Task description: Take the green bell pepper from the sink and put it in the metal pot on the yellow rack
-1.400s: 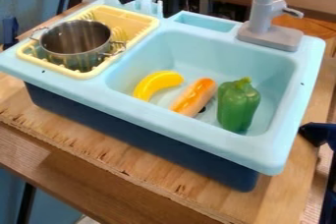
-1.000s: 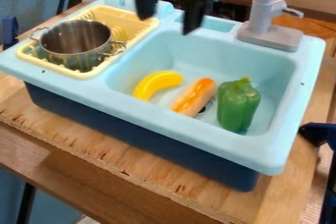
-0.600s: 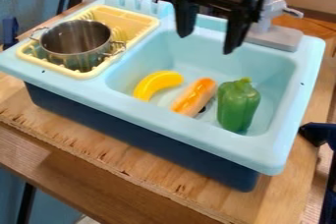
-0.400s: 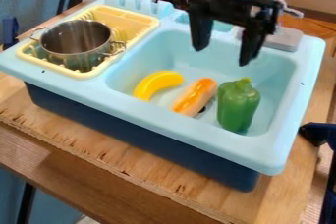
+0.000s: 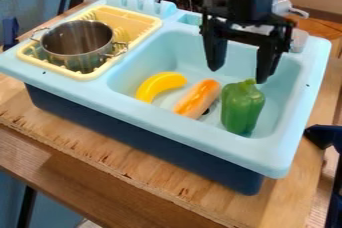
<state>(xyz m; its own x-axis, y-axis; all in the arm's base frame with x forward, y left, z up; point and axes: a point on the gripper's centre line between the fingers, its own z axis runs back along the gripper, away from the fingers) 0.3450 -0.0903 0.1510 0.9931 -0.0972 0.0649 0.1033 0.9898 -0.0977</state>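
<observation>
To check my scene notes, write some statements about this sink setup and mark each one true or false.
1. The silver metal pot sits in the pale yellow plastic rack. True.
2. The black gripper has its fingers apart. True.
3. The orange-and-tan toy hot dog lies between the curved yellow toy banana and the green toy bell pepper. True.
4. The gripper is clamped on the banana. False: it holds nothing.
5. The pepper lies in the pot. False: it is in the light blue plastic basin.
</observation>
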